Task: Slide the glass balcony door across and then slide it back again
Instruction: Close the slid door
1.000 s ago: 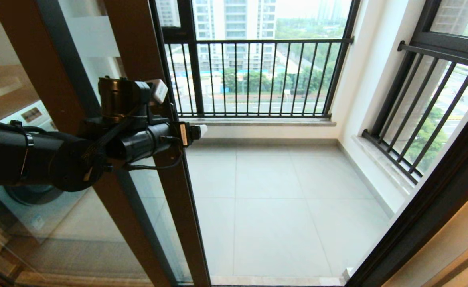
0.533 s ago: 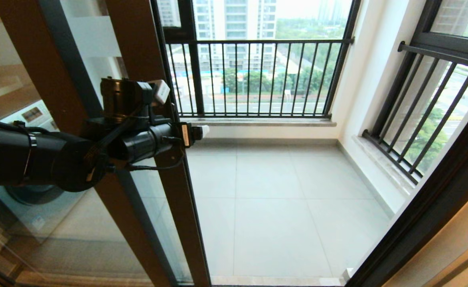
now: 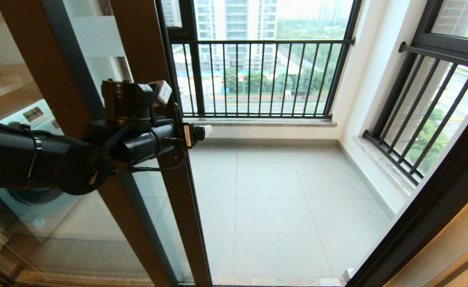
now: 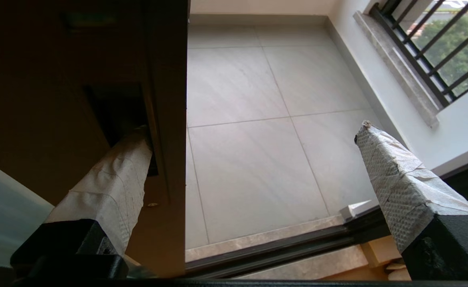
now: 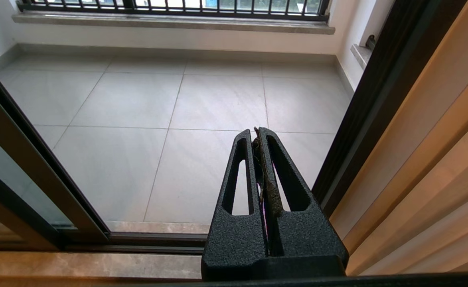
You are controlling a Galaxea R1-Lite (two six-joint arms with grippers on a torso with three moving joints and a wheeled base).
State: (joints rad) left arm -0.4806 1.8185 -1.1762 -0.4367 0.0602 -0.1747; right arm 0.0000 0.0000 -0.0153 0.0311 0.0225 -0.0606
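Note:
The glass balcony door (image 3: 178, 207) stands left of the opening, with a brown frame and a frosted white band (image 3: 98, 36) high on the pane. My left gripper (image 3: 184, 111) is open and straddles the door's leading stile. In the left wrist view one taped finger (image 4: 114, 175) rests in the dark handle slot (image 4: 114, 107) of the door (image 4: 170, 79). The other finger (image 4: 393, 171) hangs free past the door edge over the balcony floor, so the gripper (image 4: 253, 129) spans the stile. My right gripper (image 5: 257, 133) is shut and empty, parked low near the right jamb.
Grey balcony tiles (image 3: 277, 207) lie beyond the opening, with black-barred railings at the back (image 3: 257, 75) and right (image 3: 425, 115). The dark floor track (image 5: 154, 241) runs along the threshold. A dark door jamb (image 3: 437, 207) bounds the right. A washing machine (image 3: 30, 115) shows behind the glass.
The door's leading edge and my left gripper have shifted a little to the right together. The right arm has not moved.

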